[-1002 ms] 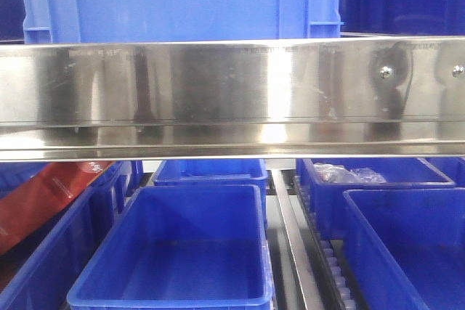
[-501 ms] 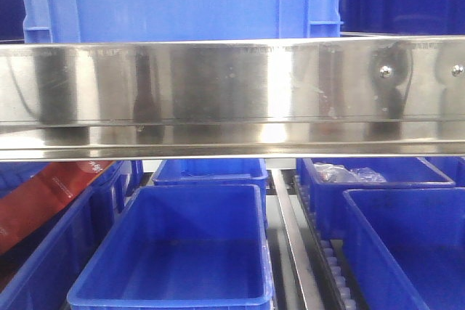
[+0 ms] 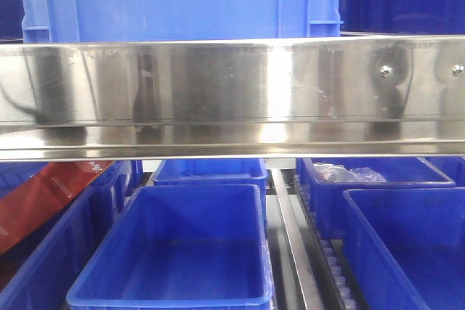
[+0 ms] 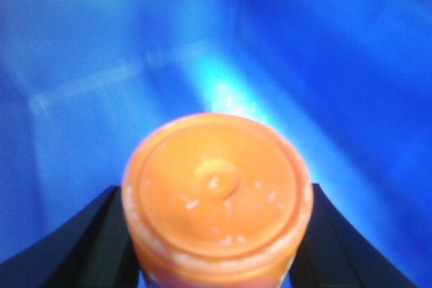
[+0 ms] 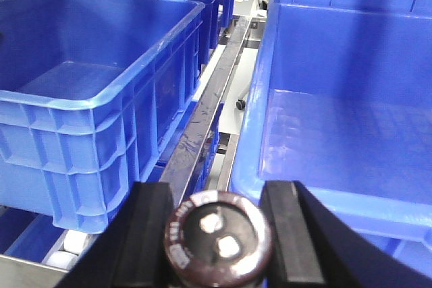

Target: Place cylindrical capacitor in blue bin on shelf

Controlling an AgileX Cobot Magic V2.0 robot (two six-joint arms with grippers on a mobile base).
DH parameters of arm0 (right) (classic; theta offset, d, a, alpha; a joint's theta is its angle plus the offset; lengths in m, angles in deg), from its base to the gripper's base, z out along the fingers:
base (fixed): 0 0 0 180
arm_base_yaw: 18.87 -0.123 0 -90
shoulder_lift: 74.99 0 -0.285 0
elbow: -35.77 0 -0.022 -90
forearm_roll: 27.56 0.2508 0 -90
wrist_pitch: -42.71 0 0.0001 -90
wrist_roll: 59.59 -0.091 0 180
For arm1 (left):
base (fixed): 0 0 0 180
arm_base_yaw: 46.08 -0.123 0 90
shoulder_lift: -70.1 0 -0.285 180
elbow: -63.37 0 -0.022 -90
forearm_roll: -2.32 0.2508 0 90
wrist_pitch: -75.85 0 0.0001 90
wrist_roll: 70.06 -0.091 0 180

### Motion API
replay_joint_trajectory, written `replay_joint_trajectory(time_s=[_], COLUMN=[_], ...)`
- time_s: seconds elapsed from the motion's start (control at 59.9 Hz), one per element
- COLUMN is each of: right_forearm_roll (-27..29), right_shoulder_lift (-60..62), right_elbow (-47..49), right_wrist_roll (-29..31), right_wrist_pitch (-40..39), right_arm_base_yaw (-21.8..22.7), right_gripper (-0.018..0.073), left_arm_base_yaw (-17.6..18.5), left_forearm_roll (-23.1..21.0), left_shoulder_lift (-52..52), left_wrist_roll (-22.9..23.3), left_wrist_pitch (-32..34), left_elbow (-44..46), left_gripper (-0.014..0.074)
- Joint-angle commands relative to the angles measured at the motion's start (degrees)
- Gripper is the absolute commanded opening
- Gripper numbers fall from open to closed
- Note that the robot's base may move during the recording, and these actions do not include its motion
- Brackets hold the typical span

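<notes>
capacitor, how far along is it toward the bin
Done: the right gripper is shut on the cylindrical capacitor. In hand: it hangs roughly in line with the shelf rail, beside the rim of a blue bin, not inside it. Left: move over the bin and release. The left gripper holds an orange-lidded jar.

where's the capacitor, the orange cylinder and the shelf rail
capacitor [image 5: 217, 238]: right wrist view, end face with terminals
orange cylinder [image 4: 216, 192]: left wrist view, round end face
shelf rail [image 3: 218, 92]: front view, mirror-like front face
</notes>
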Motion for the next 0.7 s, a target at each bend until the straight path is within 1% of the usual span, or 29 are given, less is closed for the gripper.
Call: replay_joint_trajectory(time_s=[0.0, 0.033, 0.084, 0.134, 0.167, 0.184, 0.217, 0.234, 0.251, 0.267, 0.501, 0.551, 0.685], right_forearm_roll=[0.1, 0.1, 0.1, 0.1, 0.1, 0.1, 0.1, 0.1, 0.1, 0.1, 0.1, 0.1, 0.1], right_shoulder_lift=[0.4, 0.4, 0.4, 0.4, 0.4, 0.4, 0.4, 0.4, 0.4, 0.4, 0.4, 0.4, 0.4], right_elbow=[0.0, 0.0, 0.0, 0.0, 0.0, 0.0, 0.0, 0.0, 0.0, 0.0, 0.0, 0.0, 0.0], right_wrist_roll=[0.1, 0.1, 0.1, 0.1, 0.1, 0.1, 0.1, 0.1, 0.1, 0.1, 0.1, 0.1, 0.1], right_wrist_pitch=[-1.7, -1.7, -1.7, -1.7, -1.7, -1.8, -1.8, -1.9, -1.9, -1.9, -1.9, -1.9, -1.9], right_arm_base_yaw=[0.0, 0.0, 0.0, 0.0, 0.0, 0.0, 0.0, 0.0, 0.0, 0.0, 0.0, 0.0, 0.0], right_gripper=[-0.0130, -0.0130, -0.0130, -0.0130, -0.0130, -0.0130, -0.0130, -0.0130, -0.0130, -0.0130, -0.0130, -0.0130, -0.0130], left_arm_base_yaw=[0.3, 0.3, 0.3, 0.3, 0.3, 0.3, 0.3, 0.3, 0.3, 0.3, 0.3, 0.3, -0.1], left_forearm_roll=[-0.7, -0.7, -0.7, -0.7, -0.7, -0.7, -0.7, -0.7, -0.9, -1.0, -1.5, -1.5, -1.3], left_shoulder_lift=[0.5, 0.6, 0.6, 0.6, 0.6, 0.6, 0.6, 0.6, 0.6, 0.6, -3.0, -5.0, -10.8], left_wrist_roll=[0.0, 0.0, 0.0, 0.0, 0.0, 0.0, 0.0, 0.0, 0.0, 0.1, 0.1, 0.1, 0.1], left_wrist_pitch=[1.4, 1.4, 1.5, 1.7, 1.9, 1.9, 1.9, 1.9, 1.9, 1.7, -1.5, -2.2, -5.5], left_elbow=[0.9, 0.9, 0.9, 0.9, 0.9, 0.9, 0.9, 0.9, 0.9, 0.9, 0.9, 0.9, 0.9], left_gripper=[0.0019, 0.0071, 0.0179, 0.0319, 0.0395, 0.0451, 0.0527, 0.0582, 0.0615, 0.0631, 0.0435, 0.0379, 0.0185])
